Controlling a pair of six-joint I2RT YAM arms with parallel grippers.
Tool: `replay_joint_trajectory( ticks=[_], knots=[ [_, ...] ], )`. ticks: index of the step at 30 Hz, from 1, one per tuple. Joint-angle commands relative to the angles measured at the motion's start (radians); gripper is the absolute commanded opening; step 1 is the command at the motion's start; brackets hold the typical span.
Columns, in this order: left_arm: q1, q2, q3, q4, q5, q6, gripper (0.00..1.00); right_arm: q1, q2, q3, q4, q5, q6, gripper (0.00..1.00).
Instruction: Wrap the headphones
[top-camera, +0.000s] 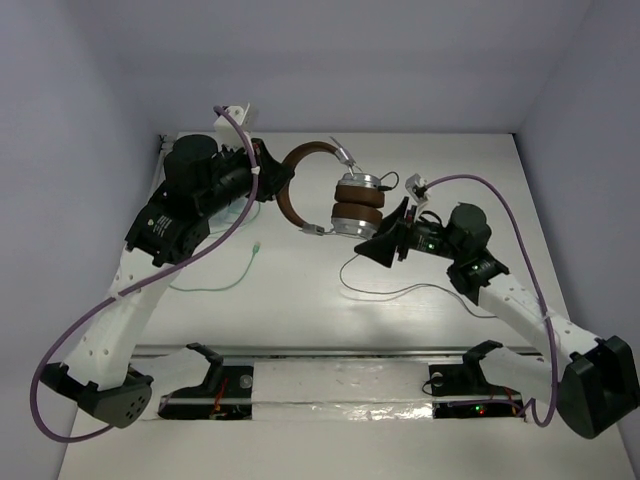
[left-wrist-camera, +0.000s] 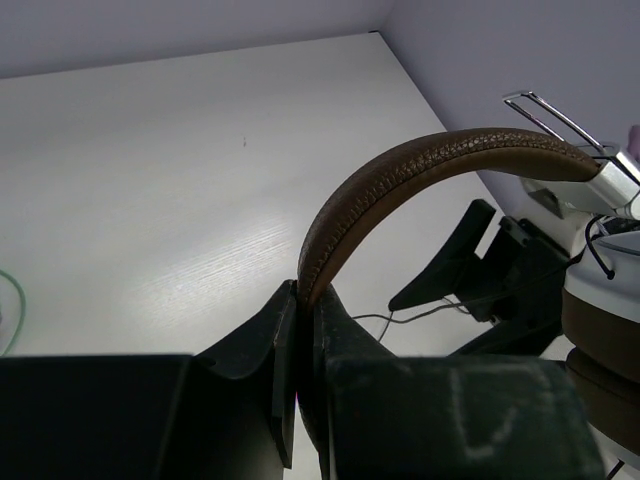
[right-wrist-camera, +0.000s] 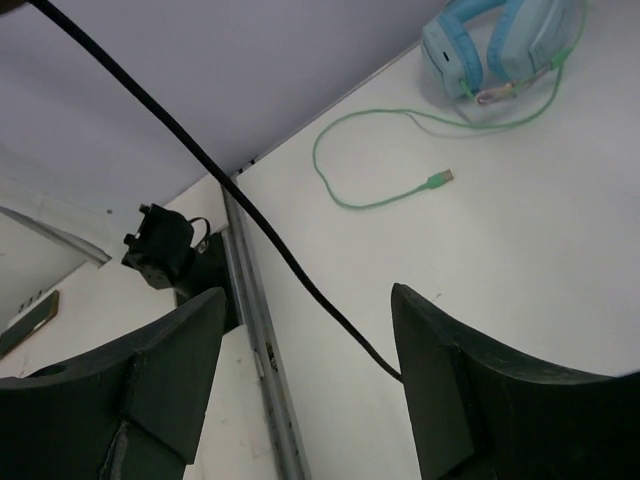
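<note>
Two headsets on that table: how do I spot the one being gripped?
At the far middle of the white table are the headphones, their headband pinched by the left gripper. They are brown with silver cups and a thin black cable; the light blue headphones have a green one.

White table (top-camera: 300, 320) carries blue headphones (right-wrist-camera: 490, 50), green cable (right-wrist-camera: 345, 195), black cable (top-camera: 395, 293).

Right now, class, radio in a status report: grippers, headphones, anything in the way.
Left gripper shut on headband of brown, silver-cupped headphones. Right gripper open, thin black cable crossing between fingers, ungripped. Light blue headphones, green cable beside left arm.
</note>
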Motion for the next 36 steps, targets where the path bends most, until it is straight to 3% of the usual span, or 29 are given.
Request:
replay_joint_trajectory(
  ticks=[1,5,12,17,21,26,31,32,36],
  knots=[
    [0.005,-0.007,0.077,0.083,0.034,-0.013,0.00,0.035,0.022,0.000,0.026,0.053,-0.028,0.72],
    [0.005,-0.004,0.113,0.078,0.042,-0.016,0.00,0.035,0.088,-0.011,0.084,0.127,-0.012,0.70],
    [0.005,-0.004,0.125,0.114,0.007,-0.045,0.00,0.046,0.198,-0.069,0.265,0.122,0.061,0.61],
    [0.005,0.010,0.125,0.189,-0.004,-0.102,0.00,0.056,0.206,-0.112,0.331,0.196,0.133,0.47],
    [0.005,-0.023,0.035,0.316,-0.048,-0.250,0.00,0.079,0.226,-0.138,0.347,0.303,0.170,0.39],
    [0.005,-0.074,-0.126,0.509,-0.102,-0.374,0.00,0.114,0.243,-0.166,0.357,0.352,0.193,0.49],
    [0.005,-0.059,-0.113,0.523,-0.114,-0.400,0.00,0.161,0.267,-0.180,0.381,0.352,0.207,0.50],
    [0.005,-0.056,-0.091,0.516,-0.114,-0.395,0.00,0.161,0.269,-0.181,0.381,0.360,0.207,0.49],
    [0.005,-0.045,-0.062,0.508,-0.153,-0.386,0.00,0.191,0.278,-0.189,0.385,0.374,0.219,0.28]
  ],
)
